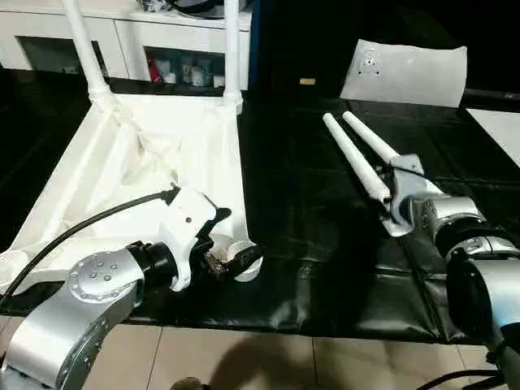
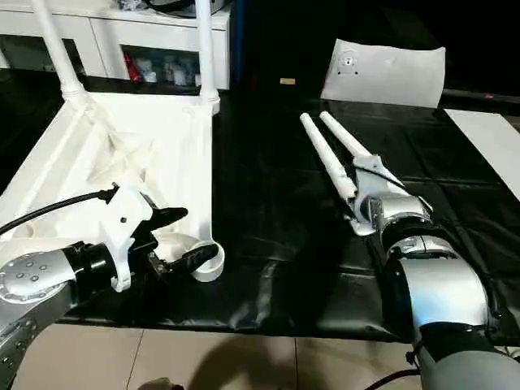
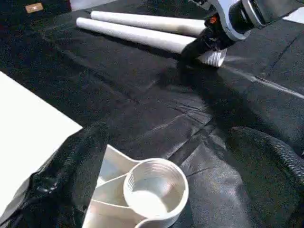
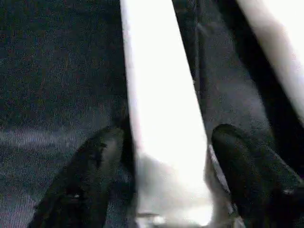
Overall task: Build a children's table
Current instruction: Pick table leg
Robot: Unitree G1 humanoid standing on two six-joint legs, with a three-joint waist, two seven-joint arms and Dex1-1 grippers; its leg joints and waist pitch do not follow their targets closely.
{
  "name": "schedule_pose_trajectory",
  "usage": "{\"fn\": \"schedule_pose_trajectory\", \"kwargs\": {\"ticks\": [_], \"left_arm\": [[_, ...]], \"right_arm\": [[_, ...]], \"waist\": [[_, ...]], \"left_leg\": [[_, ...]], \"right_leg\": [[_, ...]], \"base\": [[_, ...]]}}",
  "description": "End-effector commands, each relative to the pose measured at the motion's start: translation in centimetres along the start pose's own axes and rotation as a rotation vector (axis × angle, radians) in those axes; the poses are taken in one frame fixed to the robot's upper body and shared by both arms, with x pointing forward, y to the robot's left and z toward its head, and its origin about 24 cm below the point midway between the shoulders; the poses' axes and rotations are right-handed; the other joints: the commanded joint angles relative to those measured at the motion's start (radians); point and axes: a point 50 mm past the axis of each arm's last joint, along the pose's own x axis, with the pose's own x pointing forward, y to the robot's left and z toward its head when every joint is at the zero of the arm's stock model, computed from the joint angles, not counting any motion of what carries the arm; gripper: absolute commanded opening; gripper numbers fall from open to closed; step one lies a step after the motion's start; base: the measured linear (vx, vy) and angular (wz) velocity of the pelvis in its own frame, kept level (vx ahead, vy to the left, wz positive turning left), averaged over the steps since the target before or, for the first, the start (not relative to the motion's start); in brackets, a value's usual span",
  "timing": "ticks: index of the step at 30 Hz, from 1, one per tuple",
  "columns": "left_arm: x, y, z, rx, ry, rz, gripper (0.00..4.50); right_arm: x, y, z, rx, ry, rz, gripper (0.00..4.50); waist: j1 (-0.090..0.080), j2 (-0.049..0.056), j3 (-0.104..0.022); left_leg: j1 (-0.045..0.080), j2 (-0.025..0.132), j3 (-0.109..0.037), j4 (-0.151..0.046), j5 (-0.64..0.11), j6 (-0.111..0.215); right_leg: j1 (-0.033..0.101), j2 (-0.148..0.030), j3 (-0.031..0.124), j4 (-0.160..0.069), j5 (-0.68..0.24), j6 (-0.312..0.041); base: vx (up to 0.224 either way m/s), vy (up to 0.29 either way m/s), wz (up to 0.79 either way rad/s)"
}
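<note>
The tabletop (image 1: 138,162) lies upside down on the black mat (image 1: 309,244) at the robot's left, with two legs (image 1: 231,49) already standing in its far corner sockets, so the job looks about half done; the near socket (image 3: 154,187) is open and empty, and the left gripper (image 1: 231,262) sits at it with its fingers apart. The other two legs (image 1: 357,158) lie side by side on the mat at the right; the right gripper (image 4: 161,190) has its fingers spread either side of the nearer one's thick end, not yet closed on it.
</note>
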Motion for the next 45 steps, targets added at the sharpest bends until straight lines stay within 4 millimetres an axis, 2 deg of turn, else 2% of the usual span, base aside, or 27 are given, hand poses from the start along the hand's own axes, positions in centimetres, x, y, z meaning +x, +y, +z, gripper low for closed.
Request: {"fn": "schedule_pose_trajectory", "kwargs": {"ticks": [1, 7, 12, 13, 17, 18, 21, 23, 24, 26, 27, 28, 29, 30, 31, 33, 34, 35, 37, 38, 40, 44, 45], "left_arm": [[0.0, -0.4, 0.0, 0.004, 0.012, -0.012, 4.5], [0.1, -0.8, 0.0, 0.0, 0.013, -0.037, 4.5], [0.2, -0.8, 0.0, 0.001, 0.016, -0.046, 4.5], [0.3, -0.6, 0.1, 0.001, 0.01, -0.041, 4.5], [0.5, -0.4, 0.2, -0.003, 0.0, -0.037, 4.5], [0.6, -0.3, 0.2, -0.005, -0.004, -0.037, 4.5], [0.9, -0.2, 0.3, -0.007, -0.01, -0.036, 4.5], [1.2, -0.1, 0.4, -0.01, -0.026, -0.029, 4.5], [1.3, 0.0, 0.4, -0.012, -0.034, -0.024, 4.5], [1.6, 0.4, 0.6, -0.015, -0.058, 0.006, 4.5], [1.9, 0.9, 0.8, -0.014, -0.077, 0.04, 4.5], [2.0, 1.1, 0.8, -0.013, -0.085, 0.054, 4.5], [2.1, 1.3, 0.9, -0.011, -0.091, 0.071, 4.5], [2.4, 1.9, 1.0, -0.008, -0.102, 0.109, 4.5], [2.6, 2.3, 1.2, -0.002, -0.113, 0.143, 4.5], [3.1, 3.2, 1.5, 0.005, -0.134, 0.204, 4.5], [3.2, 3.6, 1.6, 0.0, -0.142, 0.221, 4.5], [3.4, 3.9, 1.7, -0.009, -0.152, 0.239, 4.5], [3.6, 4.1, 1.8, -0.019, -0.157, 0.25, 4.5], [3.7, 4.1, 1.9, -0.019, -0.159, 0.246, 4.5], [4.0, 3.8, 2.0, -0.014, -0.16, 0.226, 4.5], [3.9, 3.3, 1.6, -0.01, -0.157, 0.197, 4.5], [3.8, 3.2, 1.4, -0.009, -0.154, 0.197, 4.5]], "right_arm": [[-0.4, -0.7, 0.4, 0.03, 0.01, -0.01, 3.02], [-0.3, -0.5, -0.2, 0.054, 0.055, 0.038, 2.59], [-0.4, -0.2, -0.4, 0.042, 0.078, 0.072, 2.54], [-0.3, -0.1, -0.3, 0.055, 0.064, 0.078, 2.54], [-0.3, 0.0, -0.2, 0.075, 0.04, 0.077, 2.53], [-0.2, 0.1, -0.1, 0.095, 0.03, 0.08, 2.53], [-0.1, 0.3, 0.2, 0.126, -0.022, 0.104, 2.52], [-0.1, 0.6, 0.9, 0.198, -0.106, 0.134, 2.52], [-0.2, 0.6, 1.1, 0.217, -0.12, 0.146, 2.52], [-0.2, 0.7, 1.3, 0.264, -0.148, 0.163, 2.5], [-0.3, 0.9, 1.9, 0.299, -0.214, 0.193, 2.37], [-0.4, 1.0, 2.3, 0.306, -0.252, 0.209, 2.37], [-0.4, 1.0, 2.5, 0.297, -0.281, 0.21, 2.21], [-0.5, 1.2, 2.8, 0.289, -0.315, 0.221, 2.21], [-0.6, 1.5, 3.1, 0.344, -0.323, 0.265, 2.09], [-0.9, 2.3, 3.9, 0.469, -0.358, 0.372, 1.93], [-1.0, 2.6, 4.2, 0.494, -0.381, 0.409, 1.86], [-1.1, 3.0, 4.5, 0.503, -0.412, 0.448, 1.86], [-1.2, 3.4, 4.6, 0.489, -0.45, 0.488, 1.53], [-1.1, 3.7, 4.4, 0.487, -0.447, 0.5, 1.53], [-0.9, 4.2, 3.9, 0.462, -0.435, 0.495, 1.22], [-0.6, 4.4, 3.2, 0.379, -0.436, 0.42, 1.12], [-0.5, 4.4, 3.2, 0.355, -0.436, 0.395, 1.12]], "waist": [[0.003, -0.009, -0.058], [0.005, -0.007, -0.056], [0.003, -0.009, -0.054], [0.003, -0.005, -0.054], [0.001, -0.005, -0.054], [0.001, 0.005, -0.054], [-0.002, 0.001, -0.055], [-0.001, 0.012, -0.056], [-0.002, 0.01, -0.057], [-0.001, 0.023, -0.058], [-0.002, 0.017, -0.057], [-0.003, 0.03, -0.056], [-0.002, 0.023, -0.057], [-0.003, 0.038, -0.057], [-0.003, 0.034, -0.058], [-0.003, 0.04, -0.058], [0.0, 0.055, -0.06], [-0.002, 0.05, -0.06], [0.0, 0.056, -0.064], [0.001, 0.06, -0.065], [0.004, 0.06, -0.064], [0.009, 0.063, -0.061], [0.009, 0.06, -0.062]], "left_leg": [[0.009, 0.036, 0.007, -0.07, -0.074, 0.014], [0.011, 0.038, 0.007, -0.071, -0.085, 0.005], [0.01, 0.038, 0.007, -0.072, -0.095, -0.002], [0.011, 0.039, 0.006, -0.072, -0.094, -0.003], [0.012, 0.039, 0.007, -0.073, -0.099, -0.007], [0.013, 0.039, 0.005, -0.072, -0.101, -0.011], [0.011, 0.039, 0.005, -0.073, -0.105, -0.011], [0.013, 0.039, 0.005, -0.072, -0.103, -0.009], [0.014, 0.04, 0.005, -0.072, -0.109, -0.007], [0.013, 0.039, 0.003, -0.07, -0.098, -0.004], [0.013, 0.039, 0.005, -0.07, -0.104, 0.003], [0.013, 0.039, 0.005, -0.07, -0.114, 0.004], [0.011, 0.039, 0.005, -0.069, -0.115, 0.009], [0.01, 0.037, 0.003, -0.069, -0.113, 0.014], [0.012, 0.036, 0.004, -0.068, -0.111, 0.025], [0.009, 0.035, 0.004, -0.067, -0.102, 0.044], [0.009, 0.036, 0.001, -0.065, -0.09, 0.05], [0.008, 0.035, 0.003, -0.064, -0.088, 0.057], [0.005, 0.036, 0.0, -0.063, -0.053, 0.074], [0.006, 0.036, -0.001, -0.062, -0.047, 0.077], [0.008, 0.038, 0.0, -0.063, -0.042, 0.082], [0.012, 0.041, 0.0, -0.069, -0.088, 0.05], [0.014, 0.041, 0.001, -0.069, -0.091, 0.044]], "right_leg": [[0.043, -0.063, 0.036, -0.071, 0.028, -0.239], [0.041, -0.063, 0.036, -0.072, 0.012, -0.239], [0.041, -0.064, 0.037, -0.073, 0.011, -0.245], [0.041, -0.064, 0.037, -0.072, 0.009, -0.244], [0.041, -0.063, 0.037, -0.073, 0.006, -0.245], [0.04, -0.064, 0.037, -0.072, 0.012, -0.247], [0.042, -0.064, 0.037, -0.072, 0.031, -0.252], [0.041, -0.064, 0.037, -0.071, 0.043, -0.257], [0.042, -0.064, 0.037, -0.071, 0.052, -0.261], [0.044, -0.063, 0.036, -0.067, 0.083, -0.271], [0.045, -0.061, 0.036, -0.071, 0.083, -0.275], [0.044, -0.062, 0.036, -0.073, 0.082, -0.279], [0.047, -0.063, 0.036, -0.073, 0.081, -0.28], [0.047, -0.063, 0.034, -0.074, 0.081, -0.283], [0.049, -0.06, 0.035, -0.074, 0.083, -0.285], [0.052, -0.063, 0.036, -0.075, 0.085, -0.291], [0.053, -0.066, 0.035, -0.072, 0.094, -0.299], [0.051, -0.064, 0.035, -0.075, 0.101, -0.301], [0.052, -0.065, 0.032, -0.069, 0.138, -0.312], [0.053, -0.066, 0.031, -0.067, 0.143, -0.316], [0.05, -0.066, 0.03, -0.07, 0.14, -0.319], [0.045, -0.066, 0.03, -0.074, 0.08, -0.315], [0.045, -0.066, 0.031, -0.074, 0.072, -0.311]], "base": [[0.0, 0.0, 0.0], [0.0, 0.0, 0.0], [0.0, 0.0, 0.0], [0.0, 0.0, 0.0], [0.0, 0.0, 0.0], [0.0, 0.0, 0.0], [0.0, 0.0, 0.0], [0.0, 0.0, 0.0], [0.0, 0.0, 0.0], [0.0, 0.0, 0.0], [0.0, 0.0, 0.0], [0.0, 0.0, 0.0], [0.0, 0.0, 0.0], [0.0, 0.0, 0.0], [0.0, 0.0, 0.0], [0.0, 0.0, 0.0], [0.0, 0.0, 0.0], [0.0, 0.0, 0.0], [0.0, 0.0, 0.0], [0.0, 0.0, 0.0], [0.0, 0.0, 0.0], [0.0, 0.0, 0.0], [0.0, 0.0, 0.0]]}}
